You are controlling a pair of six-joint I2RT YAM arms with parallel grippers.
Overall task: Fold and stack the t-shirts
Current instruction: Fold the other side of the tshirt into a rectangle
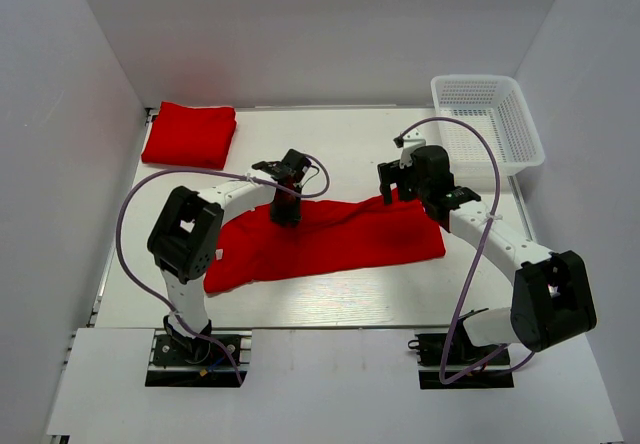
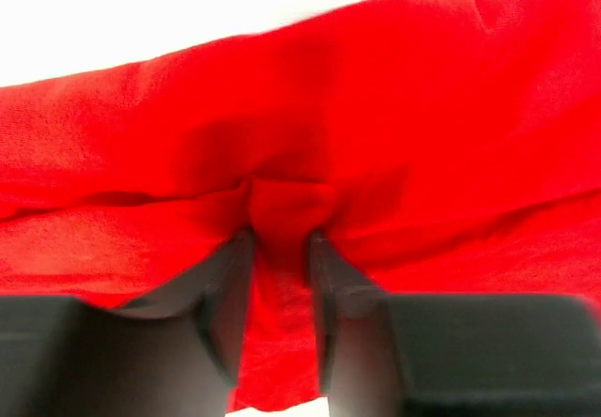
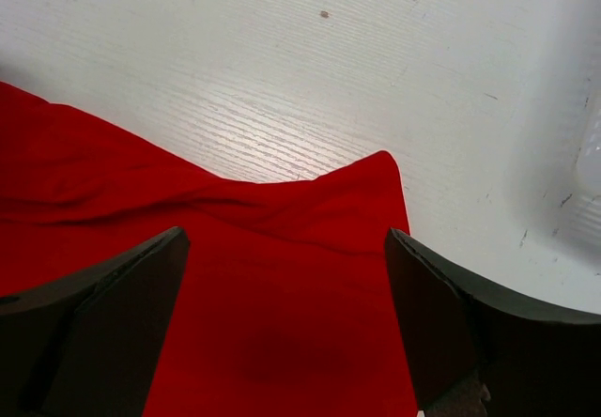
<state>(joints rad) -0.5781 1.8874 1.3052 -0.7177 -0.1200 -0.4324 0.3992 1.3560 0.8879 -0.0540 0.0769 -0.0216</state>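
At the far left corner of the worktop (image 1: 350, 299) a folded t-shirt (image 1: 190, 134) lies as a neat red square, well apart from both arms.

Right of it, towards the middle, the left gripper (image 1: 286, 210) points down onto the far edge of a second red shirt. The left wrist view shows its two dark fingers (image 2: 225, 290) drawn in close, with a raised fold of red cloth pinched between them and touching both. The gripper has hold of that fold.

This spread t-shirt (image 1: 350, 239) lies across the middle of the worktop as a long, rumpled band. It runs from the near left, by the left arm's elbow, to the right, under the right arm's forearm. It is creased along its far edge, and a small white neck tag shows at its left end.

Over the shirt's far right corner is the right gripper (image 3: 284, 234), with its fingers set wide apart. The wrist view shows red cloth and a pointed corner of it between them, neither finger gripping anything.

At the far right corner stands a white mesh basket (image 1: 485, 114), apart from the shirt.
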